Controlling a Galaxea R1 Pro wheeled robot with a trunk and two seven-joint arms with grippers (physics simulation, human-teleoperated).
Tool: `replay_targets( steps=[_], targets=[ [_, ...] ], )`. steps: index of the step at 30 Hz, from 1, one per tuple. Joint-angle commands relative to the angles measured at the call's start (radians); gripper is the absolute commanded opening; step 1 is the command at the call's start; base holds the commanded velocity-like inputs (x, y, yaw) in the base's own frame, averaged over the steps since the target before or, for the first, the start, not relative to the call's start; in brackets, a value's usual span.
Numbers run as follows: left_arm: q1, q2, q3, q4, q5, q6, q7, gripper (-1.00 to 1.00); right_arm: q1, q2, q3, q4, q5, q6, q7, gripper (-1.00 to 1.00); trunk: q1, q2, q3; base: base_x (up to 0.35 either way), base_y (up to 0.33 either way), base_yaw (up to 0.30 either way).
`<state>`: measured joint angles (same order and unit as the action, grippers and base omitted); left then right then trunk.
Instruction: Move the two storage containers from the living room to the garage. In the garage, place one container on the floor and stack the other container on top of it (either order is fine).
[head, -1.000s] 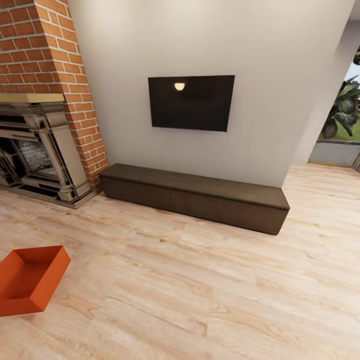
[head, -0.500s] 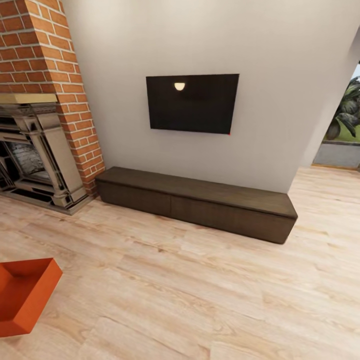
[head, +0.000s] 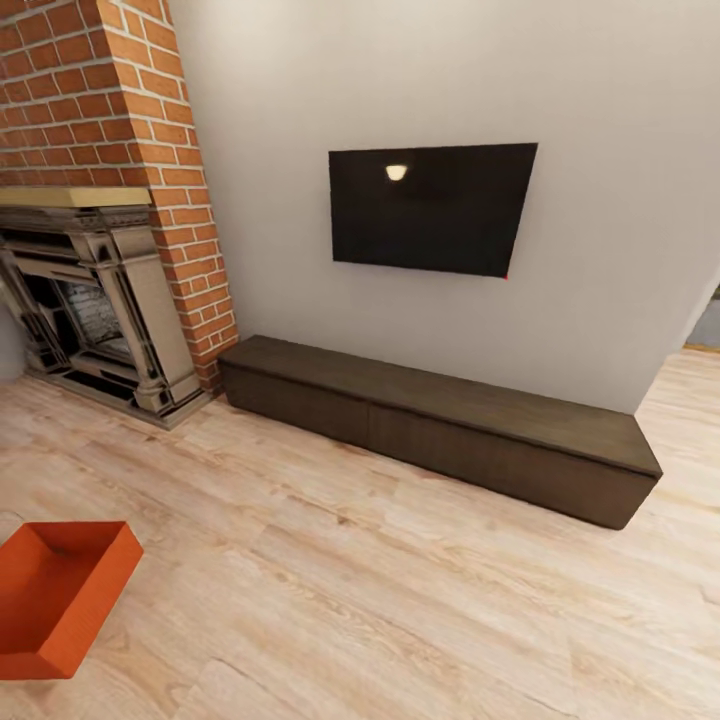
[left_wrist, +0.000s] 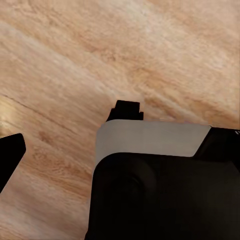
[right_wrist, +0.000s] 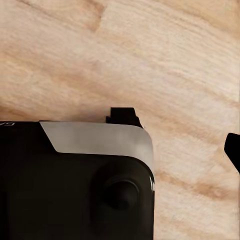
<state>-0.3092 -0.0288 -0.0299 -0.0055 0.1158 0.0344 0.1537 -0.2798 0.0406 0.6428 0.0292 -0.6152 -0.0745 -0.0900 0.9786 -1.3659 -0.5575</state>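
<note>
Head view: the camera has swung, and one orange box (head: 58, 597) sits at the lower left.

Compared with a second ago the whole picture has shifted: the bench (head: 440, 425) and the television (head: 430, 208) now sit further right, more of the fireplace (head: 95, 300) shows, and the doorway at the right has nearly slid out. That reads as the robot turning, not the things moving. The box lies open side up on the wood floor (head: 400, 590) of the living room, cut by the picture's left edge, well apart from the bench, with bare planks all around it. Nothing is carried to the garage yet. In the wrist views the left gripper (left_wrist: 70, 135) and right gripper (right_wrist: 180, 132) each show dark finger tips spread apart over bare floor, holding nothing.
</note>
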Motion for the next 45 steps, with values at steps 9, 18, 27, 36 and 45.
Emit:
replay_targets(
  steps=[9, 18, 27, 36, 45],
  targets=[
    [-0.001, 0.000, -0.004, -0.001, 0.010, 0.003, 0.003, 1.00, -0.001, 0.001, 0.008, 0.003, -0.008, -0.005, -0.001, 1.00, 0.001, 0.000, -0.001, 0.324, 0.000, 0.270],
    [-0.001, 0.000, -0.004, -0.001, 0.010, 0.003, 0.003, 1.00, -0.001, 0.001, 0.008, 0.003, -0.008, -0.005, -0.001, 1.00, 0.001, 0.000, -0.001, 0.324, 0.000, 0.271],
    [-0.001, 0.000, -0.004, -0.001, 0.010, 0.003, 0.003, 1.00, -0.001, 0.001, 0.008, 0.003, -0.008, -0.005, -0.001, 1.00, 0.001, 0.000, -0.001, 0.324, 0.000, 0.271],
    [-0.001, 0.000, -0.004, -0.001, 0.010, 0.002, 0.003, 1.00, -0.001, 0.001, 0.008, 0.003, -0.008, -0.005, -0.001, 1.00, 0.001, 0.000, -0.001, 0.324, 0.000, 0.271],
    [-0.001, 0.000, -0.004, -0.001, 0.010, 0.002, 0.003, 1.00, -0.001, 0.001, 0.008, 0.003, -0.008, -0.005, -0.001, 1.00, 0.001, 0.000, -0.001, 0.324, 0.000, 0.271]
  ],
)
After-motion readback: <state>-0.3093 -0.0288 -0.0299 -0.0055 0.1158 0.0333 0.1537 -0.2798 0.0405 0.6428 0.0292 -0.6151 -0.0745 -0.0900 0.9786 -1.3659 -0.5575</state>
